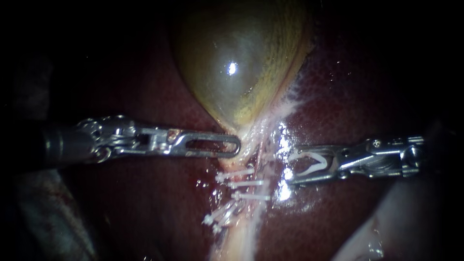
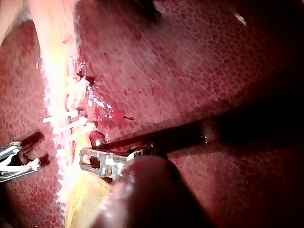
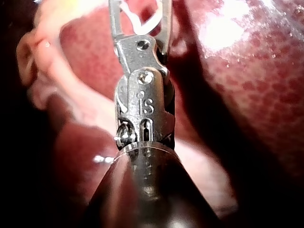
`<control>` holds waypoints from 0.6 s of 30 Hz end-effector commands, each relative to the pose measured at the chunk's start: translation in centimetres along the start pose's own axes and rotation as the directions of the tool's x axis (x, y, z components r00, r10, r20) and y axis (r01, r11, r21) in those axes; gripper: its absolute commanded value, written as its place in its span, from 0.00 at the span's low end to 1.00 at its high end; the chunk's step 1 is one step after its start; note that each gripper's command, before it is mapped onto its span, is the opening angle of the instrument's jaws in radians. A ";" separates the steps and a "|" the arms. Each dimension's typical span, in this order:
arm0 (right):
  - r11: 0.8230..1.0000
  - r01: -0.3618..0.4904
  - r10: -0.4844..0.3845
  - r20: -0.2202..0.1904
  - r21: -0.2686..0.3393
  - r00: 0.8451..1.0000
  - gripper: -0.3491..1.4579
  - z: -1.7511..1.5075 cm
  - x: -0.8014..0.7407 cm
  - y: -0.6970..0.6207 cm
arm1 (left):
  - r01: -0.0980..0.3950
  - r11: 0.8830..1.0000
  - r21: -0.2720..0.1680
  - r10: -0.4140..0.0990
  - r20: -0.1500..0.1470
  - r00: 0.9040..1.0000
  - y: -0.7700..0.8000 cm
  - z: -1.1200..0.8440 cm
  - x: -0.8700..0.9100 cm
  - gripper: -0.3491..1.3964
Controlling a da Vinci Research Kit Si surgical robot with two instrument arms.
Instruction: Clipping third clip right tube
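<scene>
- The right instrument (image 1: 290, 164) was in, its jaws spread wide and both bearing on the open white clip (image 1: 309, 162) cradled between them. It was loaded but not yet squeezed
- Just ahead of those jaws, near but clear of the tips, ran the pale tube (image 1: 251, 159) that came off the gallbladder (image 1: 232, 72); none of it sat inside the clip's mouth
- Off to one side of the tool's line, placed clips (image 1: 246, 184) crossed the strand in a close row. Which strand there was the right tube, I could not tell
- The left instrument (image 1: 232, 144) met the tube from the far side, tip against it, facing the tool
- The tube looked soft, wet and slippery, so it would probably flatten easily, slide off a shallow bite, or tear if dragged
- The best hold seemed to be square across a bare stretch beside the placed clips, with the tube deep in the mouth
- The clip itself looked light and springy, so a knock against the liver (image 1: 348, 96) beneath the tool might unseat it
</scene>
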 end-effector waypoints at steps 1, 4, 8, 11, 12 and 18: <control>1.000 0.000 0.000 0.000 0.000 1.000 0.49 0.00 0.00 0.00 | 0.000 1.000 0.000 0.000 0.000 1.000 0.00 0.00 0.00 0.00; 1.000 0.000 0.000 0.000 0.000 1.000 0.49 0.01 0.00 0.00 | 0.001 1.000 -0.001 -0.001 0.001 1.000 0.02 -0.02 -0.01 0.00; 1.000 -0.001 0.001 0.000 -0.002 1.000 0.49 0.03 0.01 0.00 | 0.003 1.000 -0.003 -0.003 0.003 1.000 0.06 -0.09 -0.01 0.00; 1.000 0.004 -0.004 -0.001 -0.004 1.000 0.49 0.05 0.02 0.00 | 0.005 1.000 -0.006 -0.004 0.006 1.000 0.11 -0.16 0.00 0.00; 1.000 -0.002 0.002 -0.001 -0.004 1.000 0.49 0.07 0.02 0.00 | 0.005 1.000 -0.007 -0.005 0.007 1.000 0.12 -0.18 0.00 0.00; 0.999 -0.052 0.052 -0.007 -0.008 0.999 0.50 0.17 0.05 0.01 | 0.008 1.000 -0.014 -0.008 0.016 1.000 0.20 -0.39 0.00 0.00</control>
